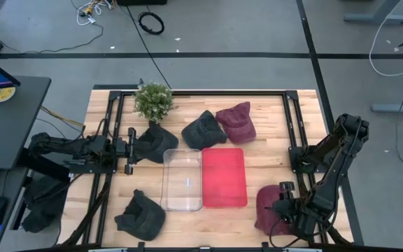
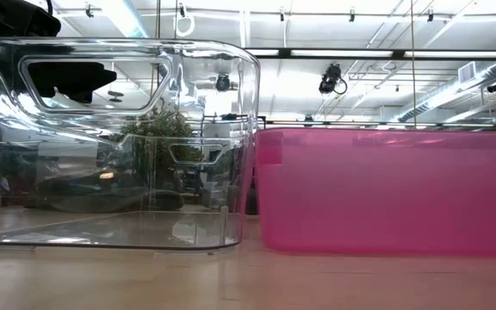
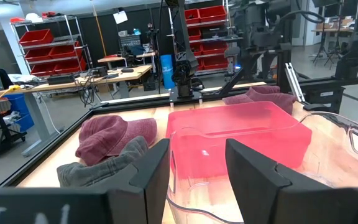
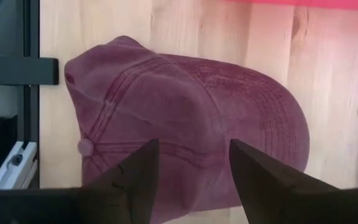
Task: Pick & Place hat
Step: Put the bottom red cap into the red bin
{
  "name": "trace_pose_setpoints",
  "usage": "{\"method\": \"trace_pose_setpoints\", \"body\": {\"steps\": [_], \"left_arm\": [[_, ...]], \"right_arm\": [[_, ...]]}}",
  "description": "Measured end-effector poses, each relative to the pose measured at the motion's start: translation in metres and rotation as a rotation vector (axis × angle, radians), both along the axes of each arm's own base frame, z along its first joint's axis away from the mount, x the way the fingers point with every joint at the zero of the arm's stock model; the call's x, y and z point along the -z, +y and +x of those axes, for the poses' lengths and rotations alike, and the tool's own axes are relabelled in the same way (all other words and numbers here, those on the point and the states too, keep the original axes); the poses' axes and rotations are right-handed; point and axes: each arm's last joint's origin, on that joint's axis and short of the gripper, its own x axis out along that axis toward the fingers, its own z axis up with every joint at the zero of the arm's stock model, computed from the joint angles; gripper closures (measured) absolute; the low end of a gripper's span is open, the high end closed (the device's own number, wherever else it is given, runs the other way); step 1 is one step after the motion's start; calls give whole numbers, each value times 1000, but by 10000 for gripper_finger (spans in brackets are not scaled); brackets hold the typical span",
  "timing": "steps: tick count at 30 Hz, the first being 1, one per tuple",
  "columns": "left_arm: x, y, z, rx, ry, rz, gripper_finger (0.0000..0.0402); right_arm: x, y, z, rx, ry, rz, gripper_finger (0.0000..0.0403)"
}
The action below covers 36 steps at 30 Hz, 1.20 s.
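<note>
A maroon cap (image 1: 266,208) lies on the table at the near right, also in the right wrist view (image 4: 185,112). My right gripper (image 1: 286,204) hangs above it, pointing down, open (image 4: 191,168), its fingers apart over the cap's crown. My left gripper (image 1: 132,148) is open (image 3: 197,165) at the table's left, level and pointing right, next to a dark hat (image 1: 159,142). A clear bin (image 1: 182,180) and a pink bin (image 1: 224,177) stand side by side in the middle.
A dark hat (image 1: 203,130) and a maroon hat (image 1: 236,122) lie behind the bins. Another dark hat (image 1: 142,215) lies at the near left. A small potted plant (image 1: 153,100) stands at the far left. Black frame rails (image 1: 110,140) run along the table's sides.
</note>
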Motion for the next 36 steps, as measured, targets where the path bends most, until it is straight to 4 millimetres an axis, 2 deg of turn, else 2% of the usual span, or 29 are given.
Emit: {"method": "trace_pose_setpoints", "body": {"steps": [32,36], "left_arm": [[0,0,0,0,0,0,241],[0,0,0,0,0,0,241]], "right_arm": [[0,1,4,-37,-97,-35,204],[11,-3,2,-35,-91,-47,204]]}}
